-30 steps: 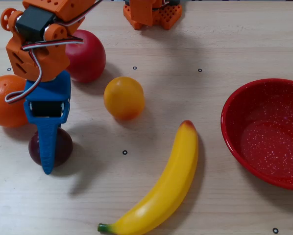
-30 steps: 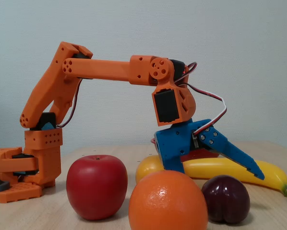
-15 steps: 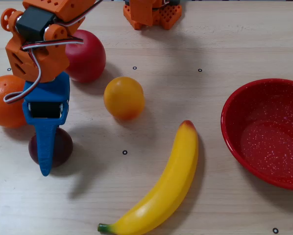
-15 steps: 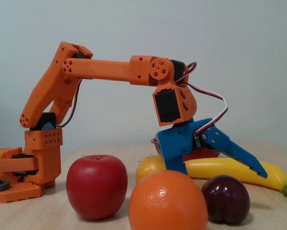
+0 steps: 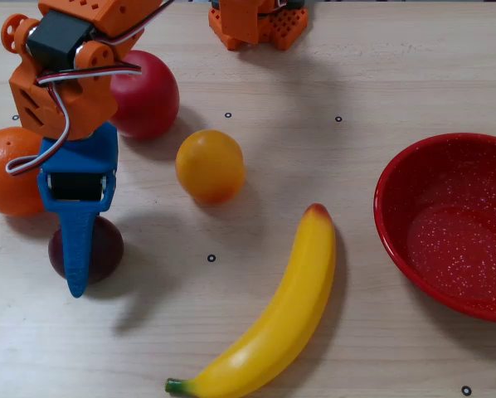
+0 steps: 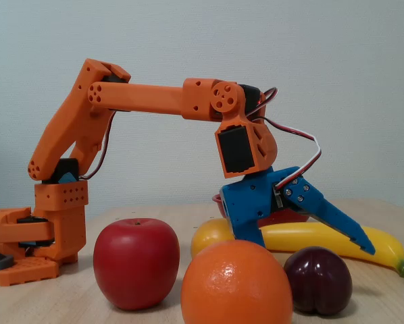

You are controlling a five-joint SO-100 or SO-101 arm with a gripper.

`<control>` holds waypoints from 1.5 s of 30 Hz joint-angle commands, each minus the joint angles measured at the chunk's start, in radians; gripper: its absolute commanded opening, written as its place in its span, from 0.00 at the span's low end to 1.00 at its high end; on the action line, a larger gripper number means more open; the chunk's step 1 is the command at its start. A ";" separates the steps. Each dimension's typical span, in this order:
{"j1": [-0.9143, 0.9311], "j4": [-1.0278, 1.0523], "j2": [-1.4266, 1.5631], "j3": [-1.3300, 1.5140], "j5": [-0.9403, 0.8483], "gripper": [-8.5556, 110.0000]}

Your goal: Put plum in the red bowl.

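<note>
Up front in the fixed view, the plum (image 6: 318, 280) sits on the desk (image 6: 391, 297), clear of the blue end effector (image 6: 310, 246) spread open above it. Overhead, one finger (image 5: 80, 249) overlaps the plum (image 5: 103, 249); the red bowl (image 5: 397, 178) lies far right.

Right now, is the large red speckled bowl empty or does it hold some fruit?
Empty. In the overhead view the glossy red speckled bowl shows only its bare inside; the small dark purple plum lies on the table, far from it.
</note>
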 commanded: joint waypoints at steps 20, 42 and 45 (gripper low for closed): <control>-0.031 -0.026 0.049 -0.026 -0.048 0.33; -0.028 -0.026 0.063 -0.003 -0.100 0.07; -0.026 -0.017 0.072 -0.003 -0.114 0.07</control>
